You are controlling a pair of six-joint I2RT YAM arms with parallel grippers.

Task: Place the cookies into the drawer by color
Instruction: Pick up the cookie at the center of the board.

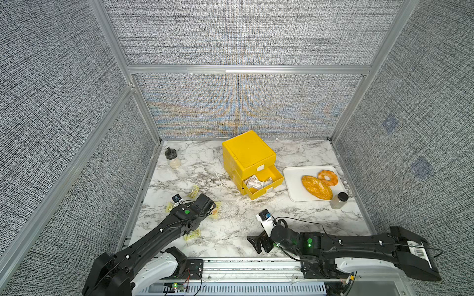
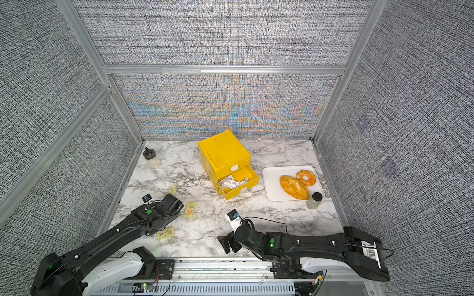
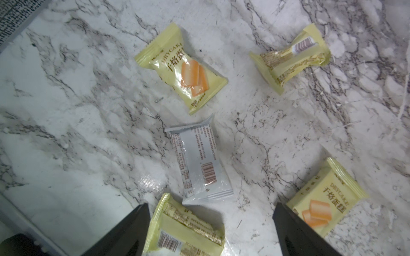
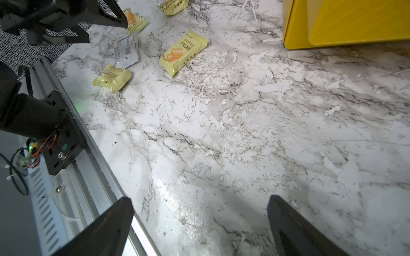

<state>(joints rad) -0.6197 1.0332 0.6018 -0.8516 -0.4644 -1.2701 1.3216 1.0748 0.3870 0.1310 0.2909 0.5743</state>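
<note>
The cookies (image 3: 182,68) are glossy, crinkled foil packets with crimped ends: four pale yellow ones and one silvery white packet (image 3: 199,159) lie scattered on the near left of the marble-patterned table (image 1: 230,230). They are well apart from the drawer (image 1: 247,151), a bright yellow plastic cube at far centre with one lower drawer (image 1: 264,183) pulled out, white packets inside. The left gripper (image 3: 210,204) hangs over the white packet, jaws wide apart and empty; its arm hides some packets in both top views. The right gripper (image 4: 199,197), jaws apart too, is over bare table. Right of the drawer, a flat white tray (image 1: 292,184) bears a seeded loaf (image 1: 316,187) and ring doughnut (image 1: 328,177).
</note>
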